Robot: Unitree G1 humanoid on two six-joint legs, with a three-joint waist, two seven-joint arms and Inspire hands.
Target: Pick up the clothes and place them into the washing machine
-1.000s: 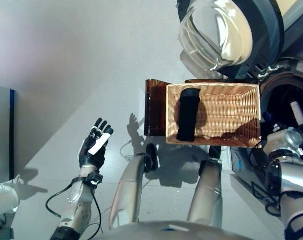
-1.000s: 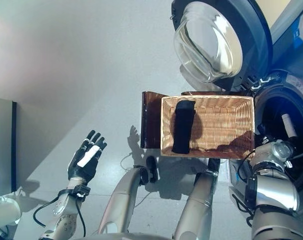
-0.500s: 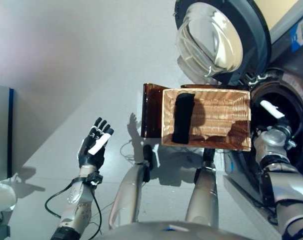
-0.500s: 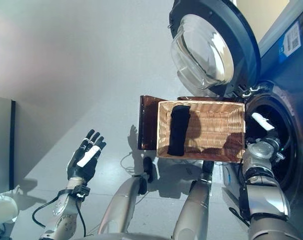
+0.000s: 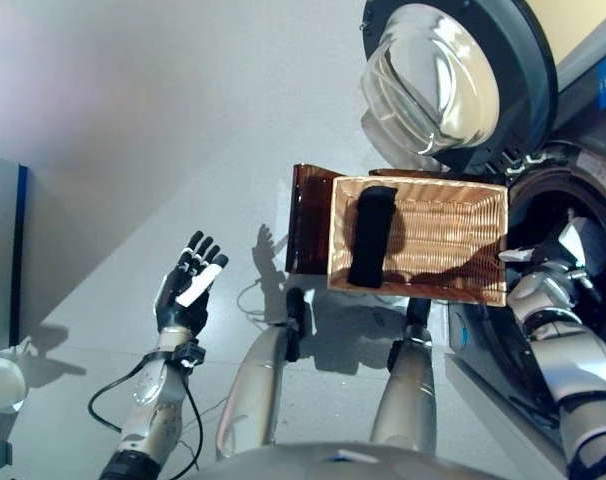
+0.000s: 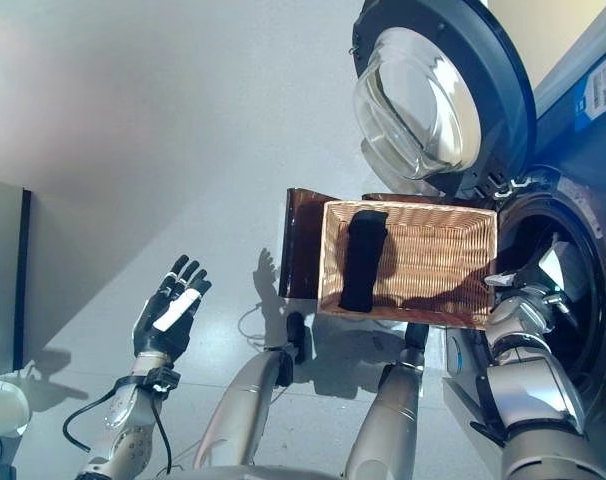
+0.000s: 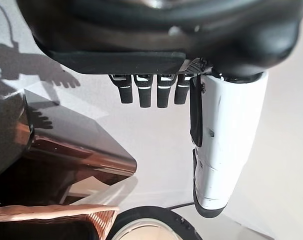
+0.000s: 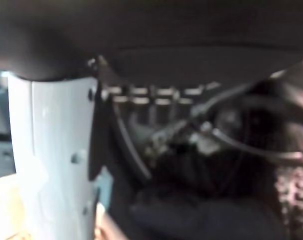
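Black garment [image 5: 371,236] lies in wicker basket [image 5: 453,282]; right robot hand [image 5: 573,245] at washer drum [image 5: 583,195], grip unreadable; left robot hand [image 5: 188,290] open, empty. Risk: garment left behind.

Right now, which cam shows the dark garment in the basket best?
Either eye view: the dark garment lies crosswise at the left end of the wicker basket, fully in sight. The left wrist view catches only a corner of the basket and part of the garment. The right wrist view looks into the washer drum; it shows a bit of the basket, not the garment.
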